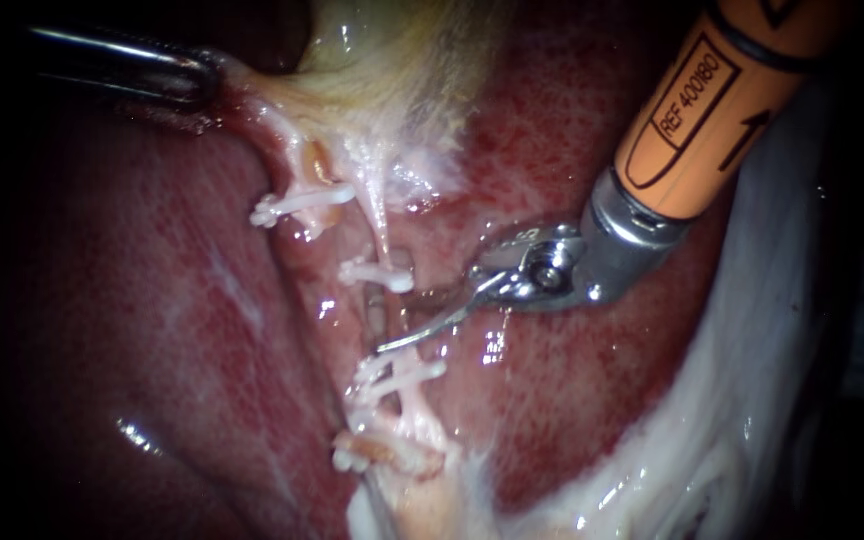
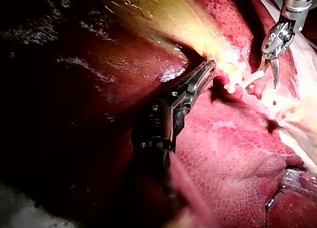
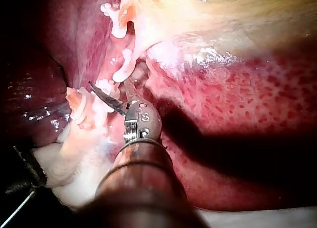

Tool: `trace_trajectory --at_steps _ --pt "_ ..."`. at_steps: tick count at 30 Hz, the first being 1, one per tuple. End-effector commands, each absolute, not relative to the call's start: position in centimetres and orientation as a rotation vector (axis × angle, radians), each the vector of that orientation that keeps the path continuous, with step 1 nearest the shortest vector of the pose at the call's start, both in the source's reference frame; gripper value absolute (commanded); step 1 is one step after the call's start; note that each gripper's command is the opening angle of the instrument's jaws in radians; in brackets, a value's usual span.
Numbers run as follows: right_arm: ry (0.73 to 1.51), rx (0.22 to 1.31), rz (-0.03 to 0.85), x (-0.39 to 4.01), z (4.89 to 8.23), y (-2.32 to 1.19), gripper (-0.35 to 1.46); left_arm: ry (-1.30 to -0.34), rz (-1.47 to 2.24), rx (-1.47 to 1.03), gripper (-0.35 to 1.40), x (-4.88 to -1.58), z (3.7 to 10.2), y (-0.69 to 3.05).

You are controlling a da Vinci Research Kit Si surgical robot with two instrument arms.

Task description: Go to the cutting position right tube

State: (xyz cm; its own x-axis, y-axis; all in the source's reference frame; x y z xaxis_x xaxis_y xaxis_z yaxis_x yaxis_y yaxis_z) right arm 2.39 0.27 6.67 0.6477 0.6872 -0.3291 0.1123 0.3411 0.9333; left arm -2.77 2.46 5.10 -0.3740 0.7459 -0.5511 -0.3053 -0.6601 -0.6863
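Observation:
The right tube (image 1: 376,312) runs down the middle of the endoscope view, with one white clip (image 1: 377,273) above and another white clip (image 1: 399,374) below a bare stretch. My right instrument (image 1: 402,320), orange-shafted with a metal wrist, holds thin blades open at that bare stretch; one blade lies across it, and in the right wrist view the right instrument (image 3: 111,84) spreads its blades beside the clips. To the left, a clipped tube stump (image 1: 304,200) hangs apart from its lower clipped end (image 1: 357,455). My left instrument (image 1: 197,80) is shut on the gallbladder (image 1: 392,60) near its neck, as the left instrument (image 2: 207,70) also shows.
Red mottled liver (image 1: 152,330) lies on both sides of the tubes. Pale whitish tissue (image 1: 752,400) runs along the right edge under the right shaft. Wet glints mark the liver surface.

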Motion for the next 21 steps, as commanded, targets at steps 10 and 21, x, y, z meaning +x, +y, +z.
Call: trace_trajectory --at_steps 10,21 --pt "0.869 1.22 0.445 2.49 6.71 0.24 1.4 -0.639 2.069 -1.177 -0.35 -2.77 5.1 2.46" --pt "1.024 1.343 0.411 2.66 6.61 0.11 1.37 -0.639 2.07 -1.177 -0.35 -2.77 5.1 2.46"
